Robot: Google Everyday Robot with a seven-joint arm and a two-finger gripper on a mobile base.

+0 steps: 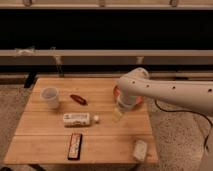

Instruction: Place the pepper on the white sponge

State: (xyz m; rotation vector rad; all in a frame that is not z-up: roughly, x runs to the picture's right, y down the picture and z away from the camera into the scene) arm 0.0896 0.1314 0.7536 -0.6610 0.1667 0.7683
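Note:
The pepper (78,99) is a small dark red chili lying on the wooden table (45,150), left of centre and right of the white cup. The white sponge (140,149) is an off-white block near the table's front right corner. My gripper (118,113) hangs down from the white arm (170,94) over the right middle of the table. It is to the right of the pepper and apart from it, and behind and left of the sponge. It holds nothing that I can see.
A white plastic cup (50,97) stands at the left. A white labelled bottle (78,119) lies on its side mid-table. A flat black-and-red bar (75,145) lies near the front edge. An orange-red plate (116,91) is mostly hidden behind my arm. A railing runs behind the table.

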